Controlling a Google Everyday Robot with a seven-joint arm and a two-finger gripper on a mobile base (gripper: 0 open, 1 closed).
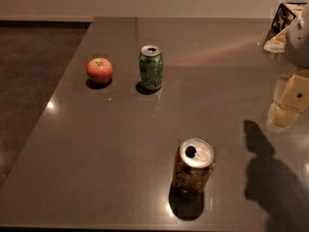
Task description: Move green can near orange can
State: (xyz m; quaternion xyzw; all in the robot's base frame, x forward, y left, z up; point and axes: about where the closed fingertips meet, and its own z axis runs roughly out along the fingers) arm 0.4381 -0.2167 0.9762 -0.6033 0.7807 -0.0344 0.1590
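The green can (151,67) stands upright on the dark grey table (96,144), at the back and a little left of the middle. The orange can (193,168) stands upright near the front edge, right of the middle, with its silver top and pull-tab opening showing. The two cans are far apart. My gripper (288,103) is at the right edge of the view, above the table, well to the right of both cans and touching neither. It casts a dark shadow on the table right of the orange can.
A round red-orange apple (99,70) sits just left of the green can. A black-and-white object (282,18) lies at the table's back right corner. The table's left edge drops to a dark floor (34,71).
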